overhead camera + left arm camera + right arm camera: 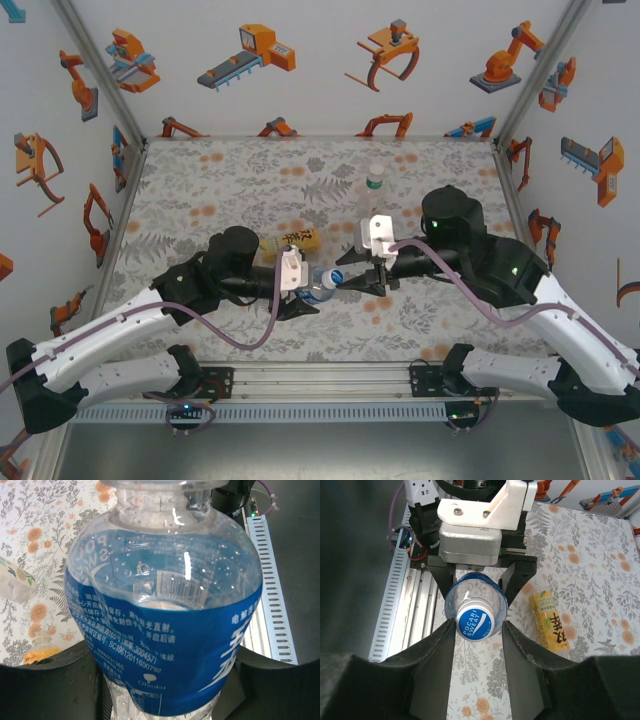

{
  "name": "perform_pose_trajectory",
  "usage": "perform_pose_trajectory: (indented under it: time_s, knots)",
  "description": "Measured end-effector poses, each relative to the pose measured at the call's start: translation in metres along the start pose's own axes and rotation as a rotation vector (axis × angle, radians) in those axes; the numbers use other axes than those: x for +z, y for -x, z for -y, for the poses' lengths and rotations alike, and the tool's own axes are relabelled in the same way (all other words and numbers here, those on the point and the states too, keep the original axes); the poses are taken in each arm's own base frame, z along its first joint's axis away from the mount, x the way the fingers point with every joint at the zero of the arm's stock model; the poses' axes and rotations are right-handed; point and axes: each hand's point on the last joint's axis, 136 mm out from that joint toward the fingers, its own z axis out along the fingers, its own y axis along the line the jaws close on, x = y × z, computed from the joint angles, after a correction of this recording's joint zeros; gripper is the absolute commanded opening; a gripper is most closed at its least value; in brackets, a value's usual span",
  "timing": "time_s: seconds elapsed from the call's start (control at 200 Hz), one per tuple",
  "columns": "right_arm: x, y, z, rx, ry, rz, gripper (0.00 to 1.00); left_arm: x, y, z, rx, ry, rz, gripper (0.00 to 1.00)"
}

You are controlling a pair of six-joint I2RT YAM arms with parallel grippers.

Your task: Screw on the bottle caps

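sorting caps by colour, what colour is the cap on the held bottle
Blue cap with white lettering, best in the right wrist view.

free: far-left mat | obstacles: yellow bottle lying mid-mat, upright bottle beyond it

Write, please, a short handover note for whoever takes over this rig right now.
Left gripper: shut on the Pocari Sweat bottle, held on its side, neck toward the right arm.
Right gripper: its fingers flank the blue cap; a firm grip cannot be told.
Yellow-labelled bottle lies on the floral mat; green-white bottle stands upright farther back.
Done: the blue cap sits on its neck; tightness unclear.
Left: finish tightening, then check the other two bottles, whose tops are too small to judge.
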Motion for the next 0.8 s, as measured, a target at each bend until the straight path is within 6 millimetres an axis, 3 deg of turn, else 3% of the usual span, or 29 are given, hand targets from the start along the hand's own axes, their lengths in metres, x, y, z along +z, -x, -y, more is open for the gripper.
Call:
perform_pose_trajectory:
  time_s: [0.34,0.611,0.721,0.801]
  knots:
    - [0.008,-0.009,-0.002,0.031,0.021,-0.001,0.34,0.0,0.0,0.0,-0.001,-0.002,-0.001,0.0]
    - [0.011,-0.009,0.001,0.074,0.011,0.006,0.13,0.001,-0.003,0.001,-0.012,-0.005,-0.005,0.0]
    - [0.013,-0.015,0.008,0.171,-0.04,0.008,0.0,0.002,-0.008,0.0,-0.027,0.007,-0.021,0.0]
    - [0.013,-0.024,0.018,0.301,-0.119,0.011,0.0,0.003,-0.014,-0.004,-0.039,0.033,-0.04,0.0]
